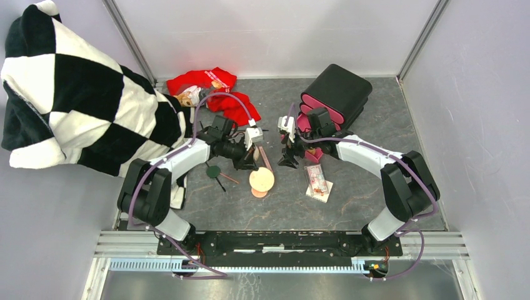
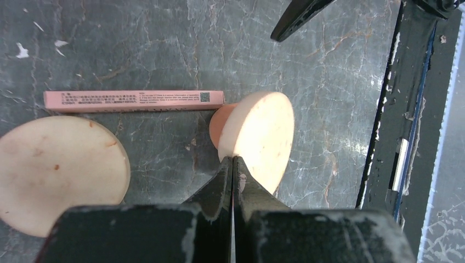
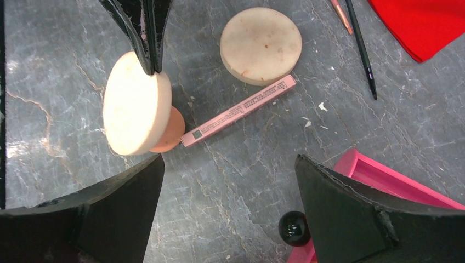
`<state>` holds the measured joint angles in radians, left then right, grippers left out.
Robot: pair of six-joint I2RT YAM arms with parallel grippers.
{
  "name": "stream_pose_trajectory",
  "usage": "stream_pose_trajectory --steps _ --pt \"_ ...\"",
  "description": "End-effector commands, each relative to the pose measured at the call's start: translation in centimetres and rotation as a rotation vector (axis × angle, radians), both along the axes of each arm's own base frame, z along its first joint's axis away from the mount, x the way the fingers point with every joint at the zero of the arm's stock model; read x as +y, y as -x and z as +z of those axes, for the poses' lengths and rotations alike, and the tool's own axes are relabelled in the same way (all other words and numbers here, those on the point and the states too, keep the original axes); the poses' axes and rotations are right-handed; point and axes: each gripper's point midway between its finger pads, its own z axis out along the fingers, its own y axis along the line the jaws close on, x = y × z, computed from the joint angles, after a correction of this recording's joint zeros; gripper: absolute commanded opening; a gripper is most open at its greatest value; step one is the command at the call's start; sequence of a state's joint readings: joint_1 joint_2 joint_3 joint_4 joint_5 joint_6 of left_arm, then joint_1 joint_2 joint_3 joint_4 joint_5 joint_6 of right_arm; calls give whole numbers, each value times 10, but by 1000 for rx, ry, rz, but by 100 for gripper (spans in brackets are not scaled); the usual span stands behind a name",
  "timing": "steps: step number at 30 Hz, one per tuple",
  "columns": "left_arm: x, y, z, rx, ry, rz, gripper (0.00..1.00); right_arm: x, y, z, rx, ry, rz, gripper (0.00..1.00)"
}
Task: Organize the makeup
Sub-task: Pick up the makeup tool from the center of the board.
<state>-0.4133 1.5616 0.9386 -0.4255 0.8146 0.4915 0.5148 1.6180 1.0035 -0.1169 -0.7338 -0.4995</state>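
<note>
Left gripper (image 2: 233, 163) clamped on rim of tilted pale puff (image 2: 263, 131), pink stick (image 2: 134, 100) just beside it; right gripper (image 3: 228, 164) fingers wide apart, holding nothing, above tabletop (image 3: 247, 213).

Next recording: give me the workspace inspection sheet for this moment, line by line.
Surface: grey marbled tabletop, a few white crumbs.
Job's things: pale puff tilted over an orange puff; second puff flat; pink stick, pencils, packet lying loose.
Clutter: red cloth, checkered blanket, black box with a pink drawer pulled out.
Grippers: left gripper shut on the pale puff's rim; right gripper open, empty.
Cables: purple cables along both arms.
Surroundings: pale walls on three sides.
</note>
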Motion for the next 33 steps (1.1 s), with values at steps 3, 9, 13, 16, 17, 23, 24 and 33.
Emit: stream_pose_trajectory --steps 3,9,13,16,17,23,24,33 --pt "-7 -15 45 -111 76 3 2 14 -2 31 20 -119 9 96" --pt "-8 -33 67 -184 89 73 2 18 4 36 124 -193 17 93" --pt "-10 -43 80 -219 109 110 2 22 8 37 174 -218 21 89" --pt "-11 -47 86 -238 124 131 2 23 10 37 201 -232 18 85" --pt "-12 -48 88 -242 128 136 2 24 10 38 208 -238 16 85" --pt "-15 -53 97 -259 161 167 2 25 7 32 240 -236 -16 77" --pt "-16 -54 98 -261 166 170 2 25 7 31 244 -235 -19 75" --pt "-20 -53 101 -269 183 175 2 29 7 25 270 -230 -24 49"
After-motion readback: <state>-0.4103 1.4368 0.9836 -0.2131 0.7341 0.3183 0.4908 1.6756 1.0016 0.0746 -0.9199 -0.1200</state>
